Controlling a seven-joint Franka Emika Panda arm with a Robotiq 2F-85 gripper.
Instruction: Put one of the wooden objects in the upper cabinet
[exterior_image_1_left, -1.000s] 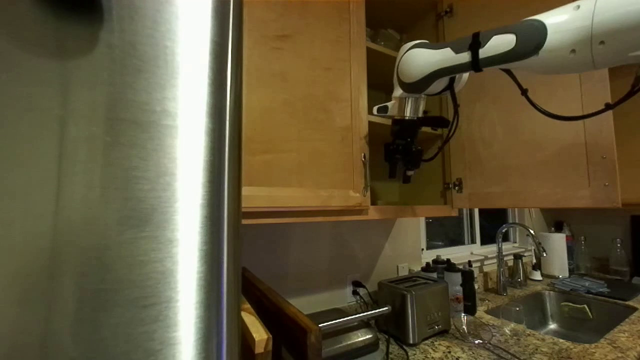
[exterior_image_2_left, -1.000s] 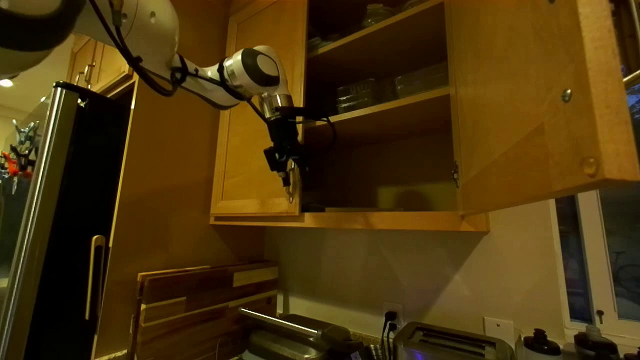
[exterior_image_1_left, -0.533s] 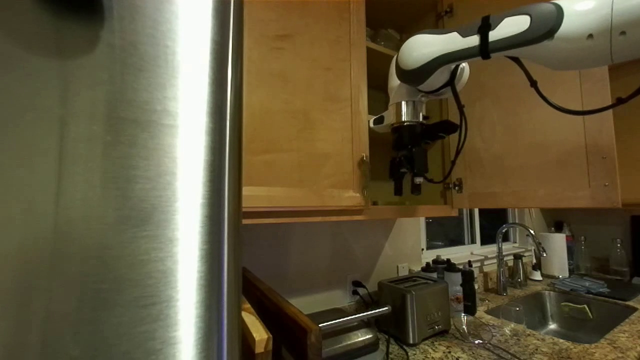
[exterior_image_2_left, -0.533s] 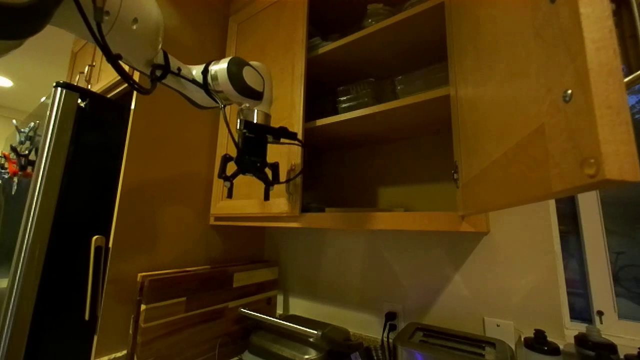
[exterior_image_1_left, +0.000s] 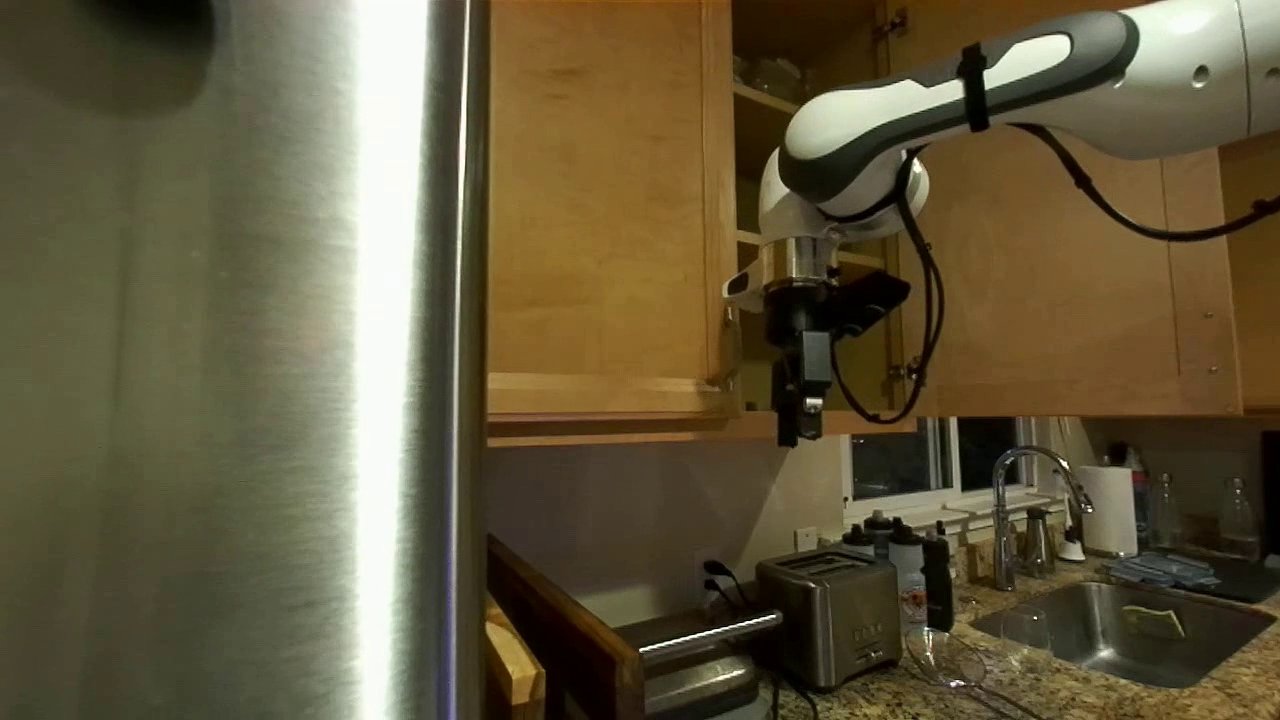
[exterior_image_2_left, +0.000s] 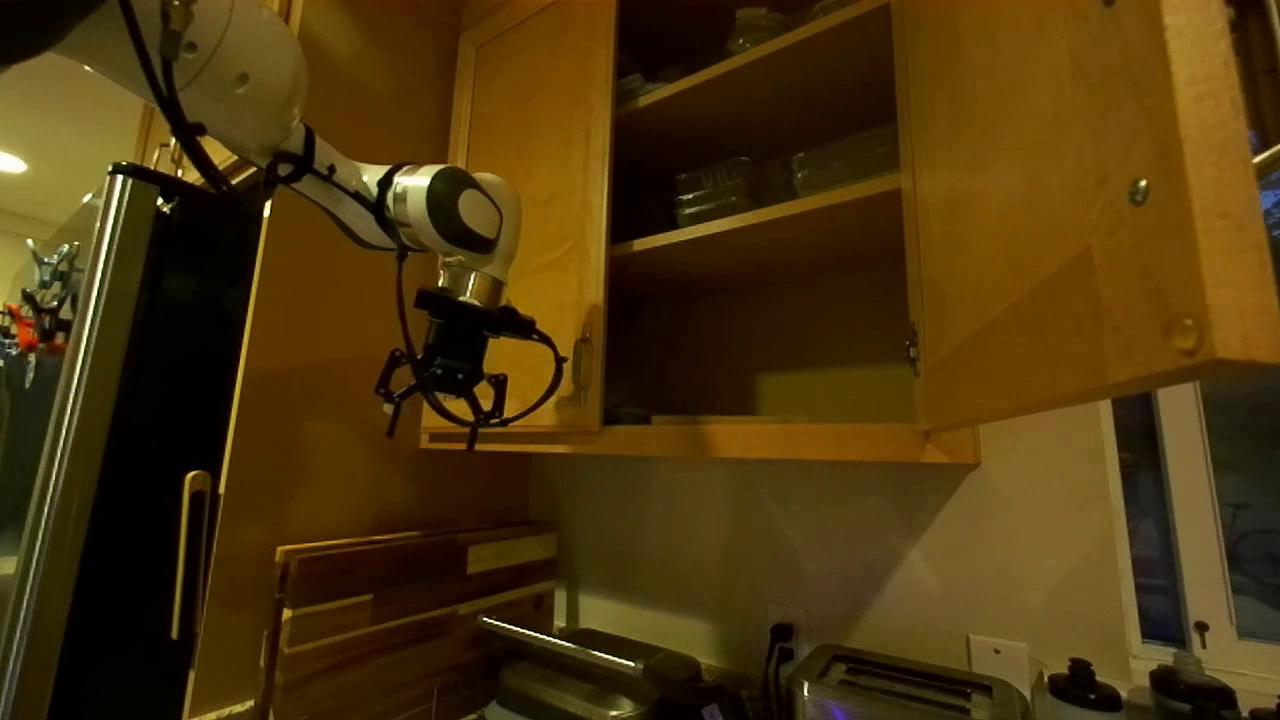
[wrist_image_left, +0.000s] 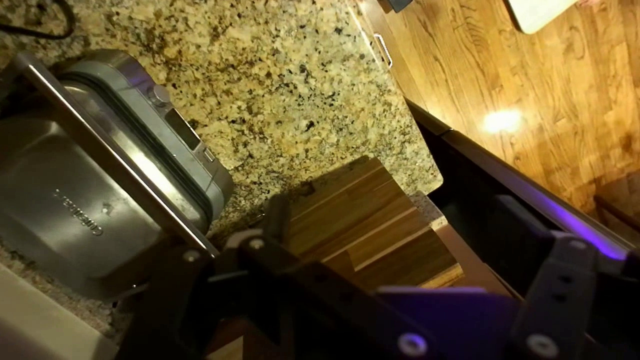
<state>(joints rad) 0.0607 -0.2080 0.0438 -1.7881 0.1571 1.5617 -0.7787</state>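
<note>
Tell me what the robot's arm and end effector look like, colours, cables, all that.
The arm is glossy white and dark grey, smoothly rounded, with a black strap around it. A black cable hangs alongside. A silver collar leads to the black end effector, with two angular, jointed fingers. I can't make out any markings.

In the wrist view I can read one brand name, Cuisinart (wrist_image_left: 78, 216), on the metal appliance lid (wrist_image_left: 65, 175). In an exterior view, a pale bottle (exterior_image_1_left: 908, 580) carries a red print (exterior_image_1_left: 914, 606), too small for me to read.
</note>
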